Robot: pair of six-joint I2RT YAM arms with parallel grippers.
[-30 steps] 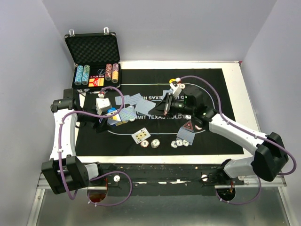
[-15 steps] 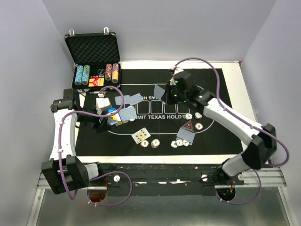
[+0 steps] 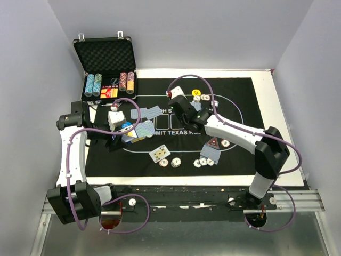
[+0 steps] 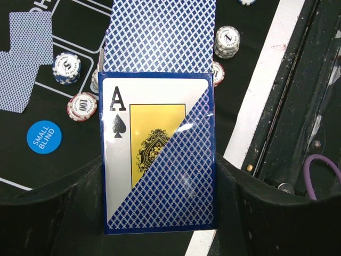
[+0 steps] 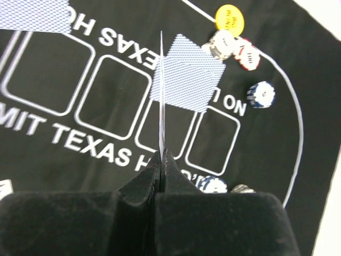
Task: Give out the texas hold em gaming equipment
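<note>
My left gripper [image 4: 160, 181] is shut on a blue card box [image 4: 176, 176] with an ace-of-spades window; blue-backed cards [image 4: 160, 37] stick out of its top. In the top view this gripper [image 3: 120, 137] hovers over the left part of the mat beside the blue button [image 3: 127, 127]. My right gripper [image 5: 161, 156] is shut on one playing card [image 5: 161, 90], seen edge-on, above the printed card boxes. In the top view it [image 3: 180, 106] is at mat centre. Another blue-backed card [image 5: 186, 72] lies flat below. A yellow button [image 5: 229, 19], chips [image 5: 224, 44] and the dark red marker [image 3: 213, 143] lie on the mat.
The open foam-lined case [image 3: 106, 66] with chip stacks stands at the back left. A face-up card [image 3: 159, 153] and chips [image 3: 170, 161] lie near the mat's front edge, with more cards [image 3: 209, 153] and chips [image 3: 201, 161] to their right. Loose cards [image 3: 152, 112] lie left of centre.
My right arm has moved a little left, holding its card over the printed boxes. My left arm has barely moved.
</note>
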